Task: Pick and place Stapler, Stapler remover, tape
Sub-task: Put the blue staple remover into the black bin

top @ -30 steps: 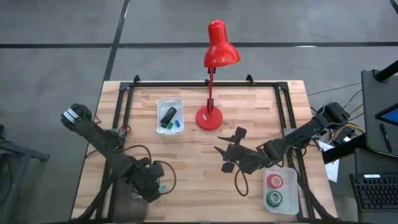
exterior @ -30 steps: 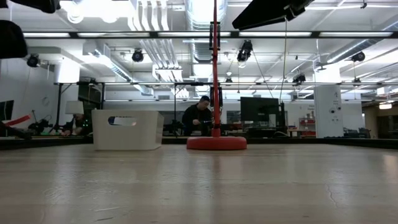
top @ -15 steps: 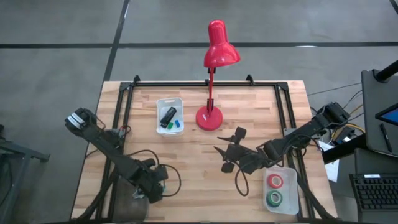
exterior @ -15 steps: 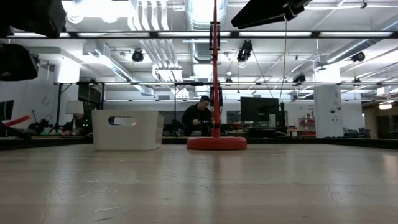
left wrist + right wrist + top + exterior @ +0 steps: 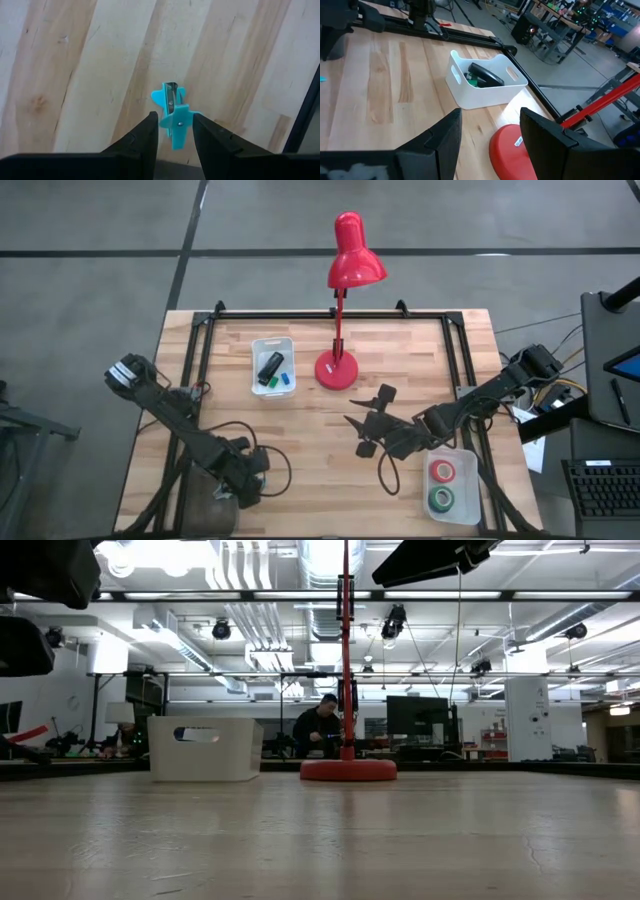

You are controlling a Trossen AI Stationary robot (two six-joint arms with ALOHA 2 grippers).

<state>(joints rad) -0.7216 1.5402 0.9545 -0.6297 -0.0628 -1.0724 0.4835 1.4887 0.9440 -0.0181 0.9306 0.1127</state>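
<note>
From my remote station, I see the left pincer (image 5: 175,131) low over the near left part of the wooden surface (image 5: 300,430), its two fingers (image 5: 145,135) set on either side of the light-blue staple remover (image 5: 172,112), whose rear end sits between the tips; whether they press it I cannot tell. The right pincer (image 5: 368,420) hangs spread with nothing in it near the middle of the surface, just in front of the red lamp (image 5: 340,310). One black stapler (image 5: 270,366) lies in the white bin (image 5: 257,350) beside the lamp's base, well apart from both pincers, with one small blue block (image 5: 284,380) and one small green block (image 5: 268,381). Two tape rolls, one red (image 5: 442,472) and one green (image 5: 441,499), sit in a second white tray (image 5: 466,480) at the near right corner.
</note>
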